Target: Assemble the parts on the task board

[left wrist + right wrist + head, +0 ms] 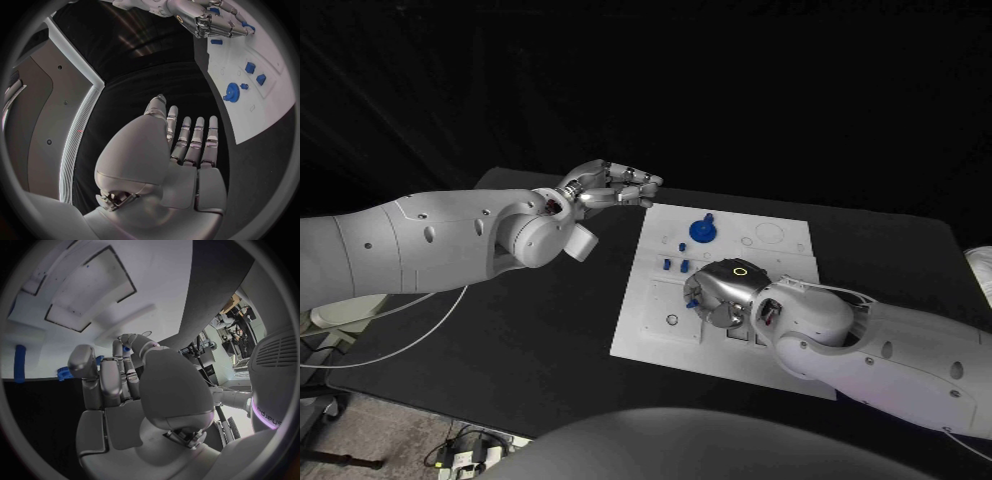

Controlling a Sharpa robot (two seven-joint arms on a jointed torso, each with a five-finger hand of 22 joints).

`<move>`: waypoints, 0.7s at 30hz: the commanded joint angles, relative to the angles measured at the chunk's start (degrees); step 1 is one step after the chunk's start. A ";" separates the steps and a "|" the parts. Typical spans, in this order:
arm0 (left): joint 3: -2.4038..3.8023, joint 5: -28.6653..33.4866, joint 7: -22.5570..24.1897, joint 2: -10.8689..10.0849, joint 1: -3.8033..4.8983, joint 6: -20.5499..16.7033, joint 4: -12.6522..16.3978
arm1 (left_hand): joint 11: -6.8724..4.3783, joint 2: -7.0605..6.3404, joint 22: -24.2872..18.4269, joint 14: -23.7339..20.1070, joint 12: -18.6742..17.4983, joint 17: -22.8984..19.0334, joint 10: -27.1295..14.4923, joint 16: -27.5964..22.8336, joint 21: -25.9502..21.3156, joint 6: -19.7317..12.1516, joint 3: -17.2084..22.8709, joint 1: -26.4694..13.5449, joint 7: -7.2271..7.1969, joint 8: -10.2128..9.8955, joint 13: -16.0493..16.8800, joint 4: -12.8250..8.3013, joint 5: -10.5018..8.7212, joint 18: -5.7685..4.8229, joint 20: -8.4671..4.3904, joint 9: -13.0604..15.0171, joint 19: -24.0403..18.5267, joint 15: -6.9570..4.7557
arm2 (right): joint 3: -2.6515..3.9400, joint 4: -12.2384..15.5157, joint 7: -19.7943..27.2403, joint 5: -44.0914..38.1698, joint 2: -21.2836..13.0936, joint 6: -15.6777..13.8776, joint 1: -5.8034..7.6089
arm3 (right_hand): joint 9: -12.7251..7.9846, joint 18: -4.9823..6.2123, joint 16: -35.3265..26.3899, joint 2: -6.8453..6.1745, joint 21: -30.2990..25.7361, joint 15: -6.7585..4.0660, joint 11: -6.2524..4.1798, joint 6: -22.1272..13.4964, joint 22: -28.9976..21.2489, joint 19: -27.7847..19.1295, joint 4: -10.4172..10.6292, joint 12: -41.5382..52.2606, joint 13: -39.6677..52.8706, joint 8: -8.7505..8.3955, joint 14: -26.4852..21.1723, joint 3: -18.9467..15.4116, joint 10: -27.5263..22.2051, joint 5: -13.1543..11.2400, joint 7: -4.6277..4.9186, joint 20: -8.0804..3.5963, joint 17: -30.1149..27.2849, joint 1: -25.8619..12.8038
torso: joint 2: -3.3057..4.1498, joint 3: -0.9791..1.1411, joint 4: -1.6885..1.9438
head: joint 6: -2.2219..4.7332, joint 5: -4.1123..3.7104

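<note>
Right hand (721, 292) hung knuckles-up over the middle of the white board (783, 235); my wrist camera showed its fingers (122, 371) bent down toward the plate with a small blue piece (126, 348) at their tips, though I could not tell whether it was gripped. Left hand (606, 185) hovered off the board's ten o'clock corner, fingers straight, holding nothing. At twelve o'clock stood a blue gear (702, 231).

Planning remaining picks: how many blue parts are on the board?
7: gear, small piece beside it, two blocks, three more pieces by the right robot hand, which may hide more.
</note>
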 commanded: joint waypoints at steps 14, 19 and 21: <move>0.04 -0.14 -0.81 0.09 -0.02 1.22 0.17 | -0.02 0.24 -0.17 -0.27 0.36 -0.07 -0.76 0.32 0.02 -0.02 -0.42 0.82 0.24 0.29 -0.07 0.18 0.23 0.63 0.21 -0.09 -0.01 0.29 | 0.03 2.24 -1.23 -1.93 -1.44 -2.85 0.77 | 0.71 0.39 -0.07 0.12 -0.13 -0.07 -0.12 1.30 6.49 -0.23 -0.14 0.14 0.02 0.36 -0.01 -0.17 0.59 0.17 -0.29 -0.25 0.02 -0.18 | 0.00 0.00 0.01 | -0.01 0.55; 0.04 -0.14 -1.04 0.18 -0.03 1.31 0.09 | -0.02 0.24 -0.17 -0.28 0.36 -0.07 -0.77 0.32 0.02 -0.02 -0.42 0.82 0.24 0.29 -0.07 0.18 0.23 0.63 0.21 -0.09 -0.01 0.29 | 0.04 2.76 -2.41 -4.06 -1.20 -0.73 1.42 | 1.06 0.52 -0.33 -0.06 -0.67 -0.15 -0.24 1.78 6.31 -0.68 -0.10 0.04 -0.09 0.63 -0.34 -0.34 0.64 0.38 -0.52 -0.31 -0.52 -0.54 | 0.00 -0.02 0.00 | -0.01 0.56; 0.04 -0.14 -1.13 0.27 -0.03 1.38 0.04 | -0.02 0.25 -0.18 -0.29 0.36 -0.08 -0.79 0.32 0.02 -0.03 -0.44 0.81 0.23 0.29 -0.07 0.19 0.23 0.63 0.21 -0.09 -0.02 0.31 | 0.04 2.79 -2.93 -4.95 -0.92 0.66 1.59 | 1.13 0.54 -0.38 -0.12 -0.77 -0.16 -0.24 1.83 6.28 -0.77 -0.10 -0.03 -0.14 0.66 -0.41 -0.37 0.60 0.43 -0.56 -0.32 -0.61 -0.62 | 0.00 -0.02 0.01 | -0.01 0.60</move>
